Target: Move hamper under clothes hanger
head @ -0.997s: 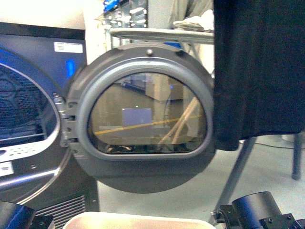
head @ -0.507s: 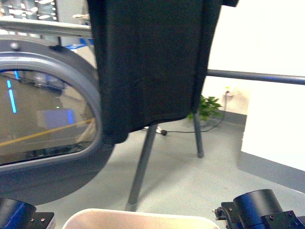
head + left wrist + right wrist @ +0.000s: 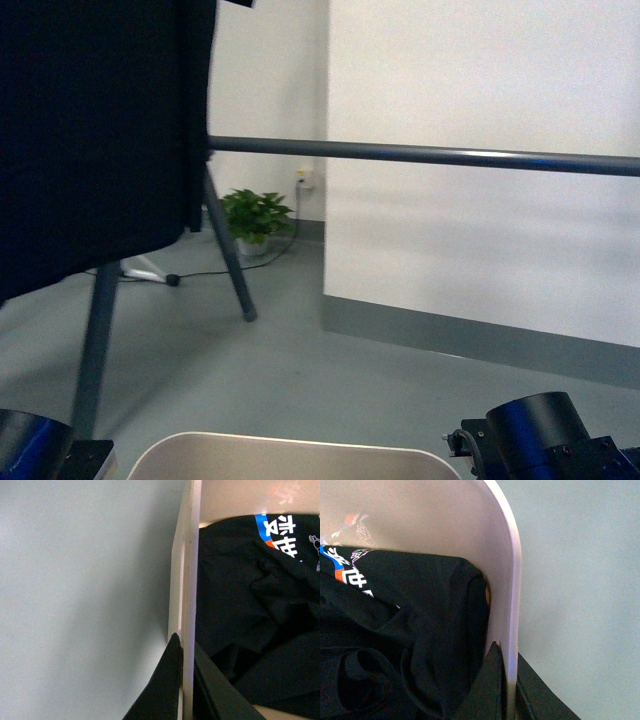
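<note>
The left gripper (image 3: 184, 647) and right gripper (image 3: 506, 655) each pinch the hamper (image 3: 290, 452) at its rim, 1 per side. The hamper sits low before the robot; the clothes hanger (image 3: 430, 155) bar runs crosswise ahead, higher up.

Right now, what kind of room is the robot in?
Likely a laundry area: a black garment hangs on a metal garment rack, a beige hamper holds dark clothes, and a potted plant sits by the white wall.

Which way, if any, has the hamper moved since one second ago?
Yes. The hamper moved rightward with the robot: in the front view the black garment on the clothes hanger slid from the right side to the left.
</note>
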`<control>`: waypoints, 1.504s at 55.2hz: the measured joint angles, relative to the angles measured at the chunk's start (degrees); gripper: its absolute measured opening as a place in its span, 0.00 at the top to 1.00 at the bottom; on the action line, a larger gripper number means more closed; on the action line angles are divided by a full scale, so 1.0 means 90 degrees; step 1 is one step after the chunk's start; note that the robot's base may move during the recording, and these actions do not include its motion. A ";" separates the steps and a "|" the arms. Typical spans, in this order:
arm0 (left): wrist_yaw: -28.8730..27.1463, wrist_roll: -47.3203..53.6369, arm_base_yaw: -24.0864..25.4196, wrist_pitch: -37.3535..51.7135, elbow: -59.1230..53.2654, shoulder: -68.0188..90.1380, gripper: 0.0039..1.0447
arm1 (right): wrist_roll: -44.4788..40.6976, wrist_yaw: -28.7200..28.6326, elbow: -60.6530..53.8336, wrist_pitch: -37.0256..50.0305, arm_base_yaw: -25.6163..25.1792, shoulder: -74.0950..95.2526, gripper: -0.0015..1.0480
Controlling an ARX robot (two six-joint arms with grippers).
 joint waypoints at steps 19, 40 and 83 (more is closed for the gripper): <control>0.0002 -0.0002 -0.0002 -0.0002 -0.0002 -0.0012 0.96 | 0.0000 -0.0002 0.0000 0.0000 0.0000 0.0002 0.97; 0.0163 -0.0005 -0.0160 -0.0002 0.0019 -0.0015 0.96 | 0.0000 0.0066 -0.0015 0.0000 -0.0160 0.0000 0.97; 0.0121 -0.0226 0.0092 0.4073 -0.0282 0.0964 0.96 | 0.0840 0.1423 -0.0056 0.3453 0.0187 0.0845 0.97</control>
